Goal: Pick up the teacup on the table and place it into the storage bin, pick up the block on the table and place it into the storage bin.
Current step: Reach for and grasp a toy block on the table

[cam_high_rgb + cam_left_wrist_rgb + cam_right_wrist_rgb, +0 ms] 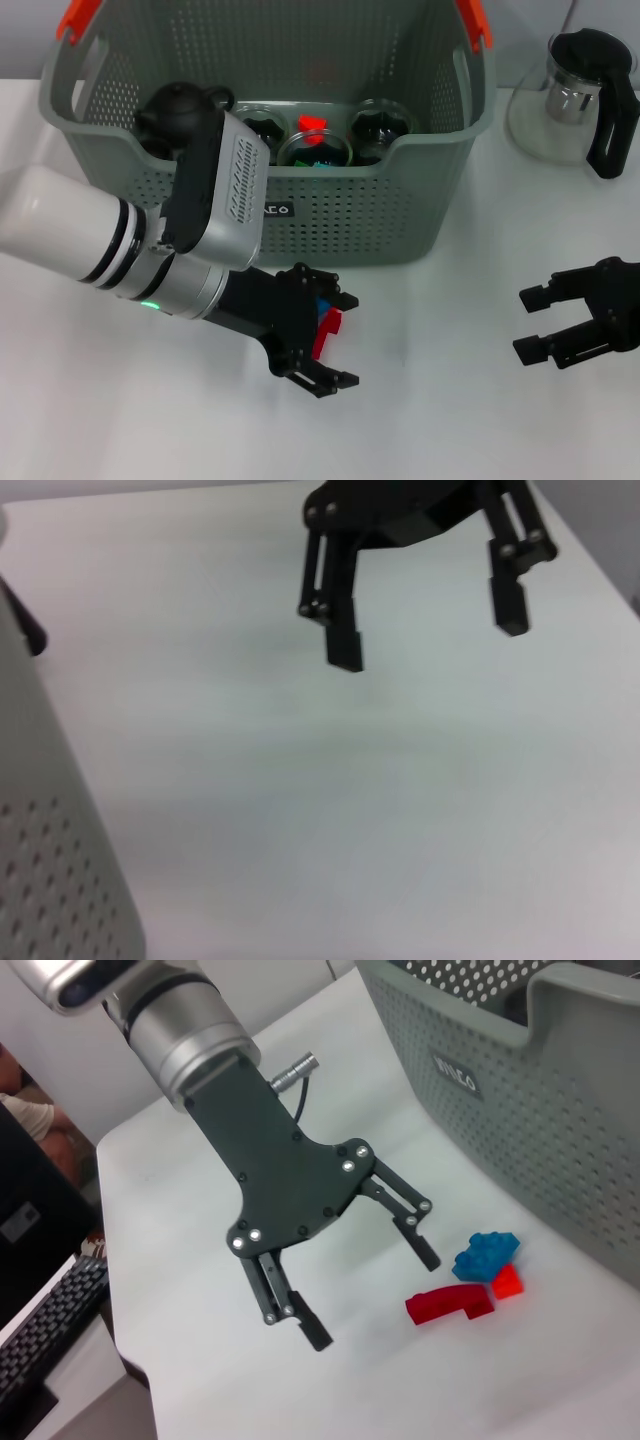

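The grey-green perforated storage bin (330,225) stands at the back of the white table. Inside it are three glass teacups (318,148); no teacup shows on the table. A red block (328,332) and a blue block (322,308) lie on the table in front of the bin. The right wrist view shows the blue block (487,1255), the red block (450,1303) and a small orange-red piece (507,1280). My left gripper (340,340) is open and empty, hovering right by the blocks; it also shows in the right wrist view (375,1298). My right gripper (525,322) is open and empty at the right.
A glass teapot (585,95) with a black lid and handle stands to the right of the bin. The bin's wall (50,860) shows close to the left wrist camera, and the right gripper (430,640) shows farther off there. White table lies between the two grippers.
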